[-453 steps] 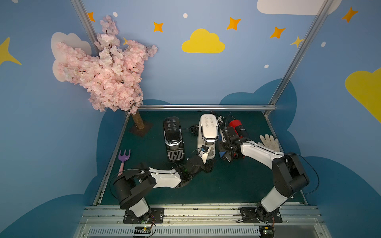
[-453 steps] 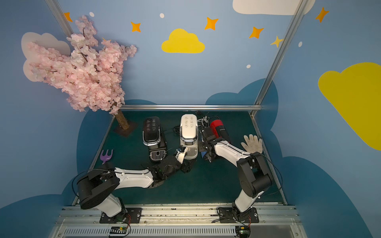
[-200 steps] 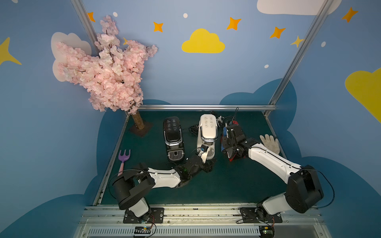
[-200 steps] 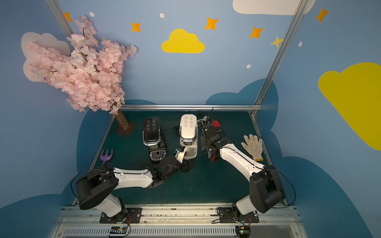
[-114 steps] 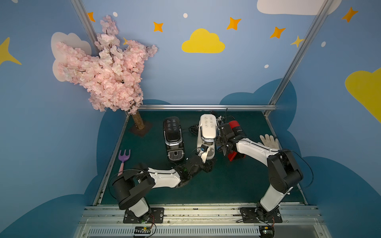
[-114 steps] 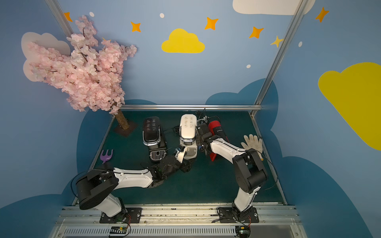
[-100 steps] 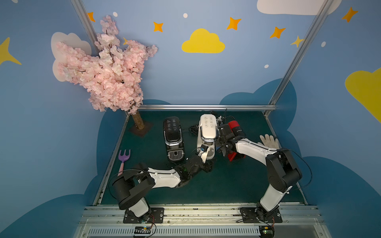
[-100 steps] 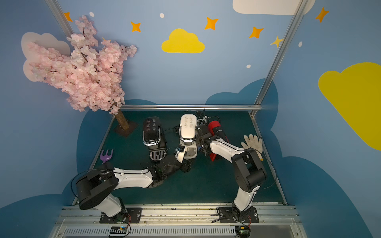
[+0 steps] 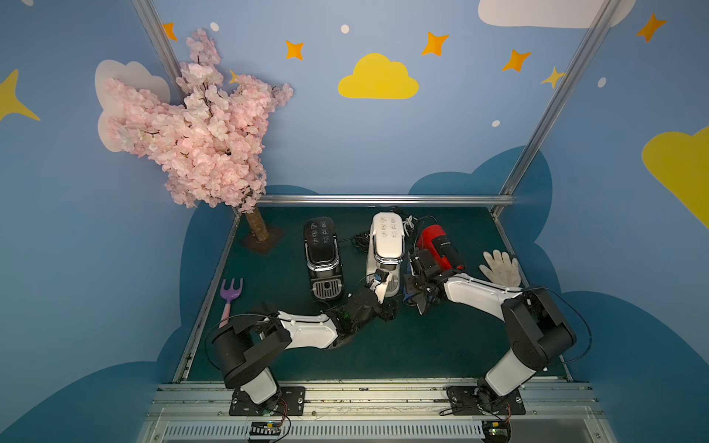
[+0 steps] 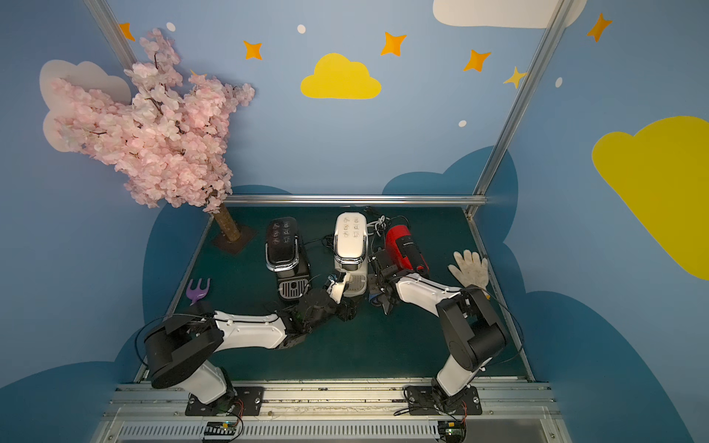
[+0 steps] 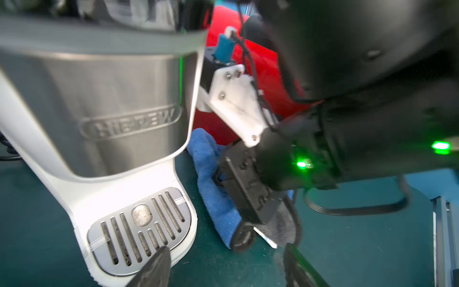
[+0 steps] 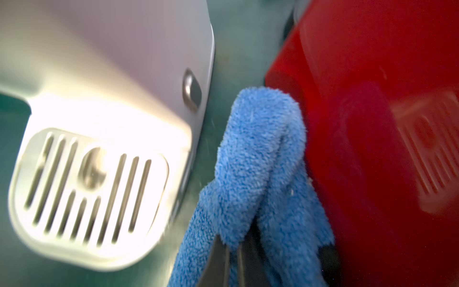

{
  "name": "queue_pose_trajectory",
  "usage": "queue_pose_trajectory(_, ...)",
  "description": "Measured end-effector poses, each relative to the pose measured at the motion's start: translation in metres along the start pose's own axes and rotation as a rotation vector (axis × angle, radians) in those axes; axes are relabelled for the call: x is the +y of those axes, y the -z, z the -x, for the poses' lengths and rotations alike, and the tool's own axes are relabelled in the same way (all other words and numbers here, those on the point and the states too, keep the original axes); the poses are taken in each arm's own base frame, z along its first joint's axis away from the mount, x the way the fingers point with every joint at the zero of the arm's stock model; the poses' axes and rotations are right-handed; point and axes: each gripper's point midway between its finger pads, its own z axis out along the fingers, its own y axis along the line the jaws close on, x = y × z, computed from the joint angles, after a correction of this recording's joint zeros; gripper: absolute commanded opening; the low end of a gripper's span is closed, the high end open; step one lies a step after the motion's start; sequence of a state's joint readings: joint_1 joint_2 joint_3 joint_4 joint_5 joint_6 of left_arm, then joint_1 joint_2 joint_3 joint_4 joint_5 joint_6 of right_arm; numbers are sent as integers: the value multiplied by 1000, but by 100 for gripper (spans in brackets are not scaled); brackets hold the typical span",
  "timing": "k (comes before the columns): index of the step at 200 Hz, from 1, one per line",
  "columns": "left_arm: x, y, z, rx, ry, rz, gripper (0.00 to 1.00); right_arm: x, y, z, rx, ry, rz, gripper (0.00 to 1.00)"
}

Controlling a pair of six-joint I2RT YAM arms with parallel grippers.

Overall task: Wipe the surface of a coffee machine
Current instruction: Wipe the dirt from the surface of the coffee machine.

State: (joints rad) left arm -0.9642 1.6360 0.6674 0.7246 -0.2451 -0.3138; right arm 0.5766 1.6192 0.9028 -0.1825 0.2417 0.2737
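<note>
Three machines stand in a row beyond the fingers. Ours is the middle one, the cream-white coffee machine (image 9: 387, 245), with its drip grille (image 11: 139, 223) just ahead of the left fingers (image 11: 155, 269) and its flank just beside the right fingers (image 12: 216, 261). The blue cloth (image 12: 260, 149) is clamped in the right fingers, low in the gap between the coffee machine and the red-and-black machine (image 9: 437, 245). A strip of green shows between cloth and cream side, so we judge there is no wiping contact now. The left fingers are spread with nothing between them. One tip is at the base's front edge; whether it touches we cannot say. We cannot tell which faces are already clean. The grille shows brown specks and the rounded top lies well above the cloth, so we judge the job partway at most, with side, top and grille left.

Around it all, blue walls (image 9: 383, 153) painted with clouds and stars enclose the cell, and a pink blossom tree (image 9: 192, 130) rises far beyond the left fingers. The dark green surface (image 9: 383, 353) carries the black machine (image 9: 322, 249) outward of the left fingers, a white glove (image 9: 500, 268) outward of the right fingers, and a small purple fork (image 9: 231, 293) well apart from both.
</note>
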Motion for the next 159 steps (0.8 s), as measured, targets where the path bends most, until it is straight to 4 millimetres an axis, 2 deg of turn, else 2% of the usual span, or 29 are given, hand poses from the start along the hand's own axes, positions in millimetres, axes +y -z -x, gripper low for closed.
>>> queue_pose_trajectory(26,3,-2,-1,7,17,-3,72,-6,25,-4,-9,-1,-11,0)
queue_pose_trajectory(76,6,-4,-3,18,42,-9,72,-24,76,13,-96,-12,-60,0)
queue_pose_trajectory(159,5,-5,-5,26,51,-19,72,-51,120,63,-251,-35,-125,0)
